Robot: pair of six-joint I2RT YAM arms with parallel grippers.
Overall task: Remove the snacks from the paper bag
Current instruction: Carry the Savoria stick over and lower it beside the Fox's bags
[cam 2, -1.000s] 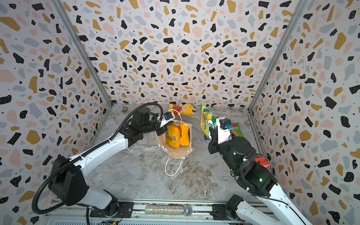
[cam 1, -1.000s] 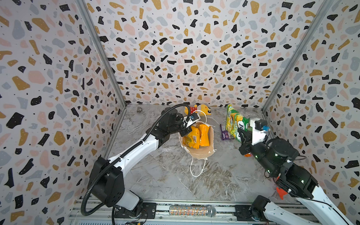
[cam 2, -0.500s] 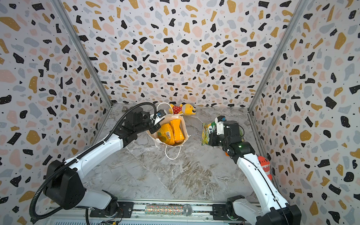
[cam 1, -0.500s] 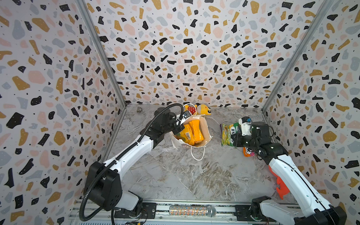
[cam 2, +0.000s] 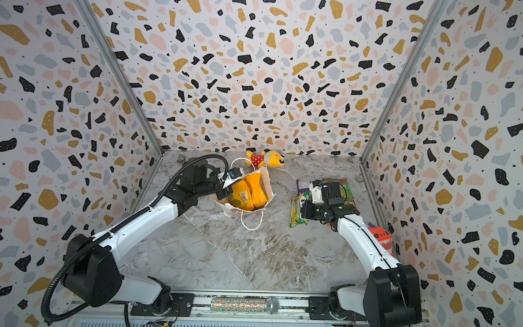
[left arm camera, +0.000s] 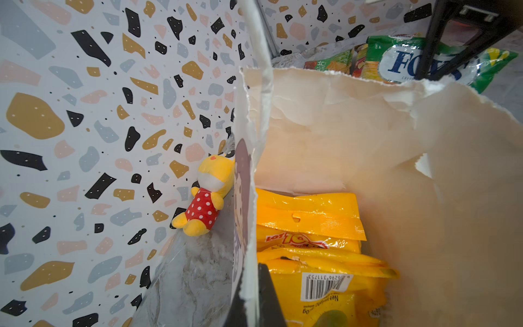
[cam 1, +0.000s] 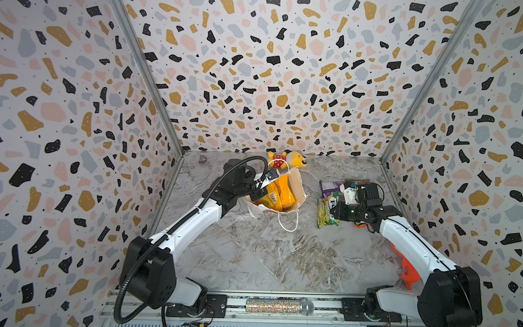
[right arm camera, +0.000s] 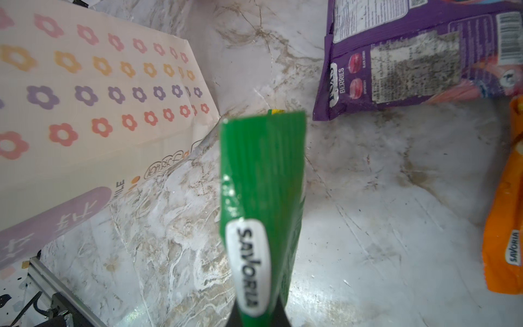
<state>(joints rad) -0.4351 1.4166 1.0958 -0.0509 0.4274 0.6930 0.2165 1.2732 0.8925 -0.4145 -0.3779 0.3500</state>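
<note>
Paper bag (cam 1: 297, 183), open on the table (cam 1: 281, 254), wall pinched in the closed left gripper (cam 1: 256, 195): hold steady, mouth wide. Green FOX'S packet (right arm camera: 263, 170), clamped by the right gripper (right arm camera: 259, 315), right of the bag: lay flat, then release. Count: bag, one; packets, six: two yellow packets (cam 1: 275, 193) inside, four outside, being the held one, a purple packet (cam 1: 328, 187), a green packet (left arm camera: 331, 61), an orange packet (right arm camera: 506, 215).
</note>
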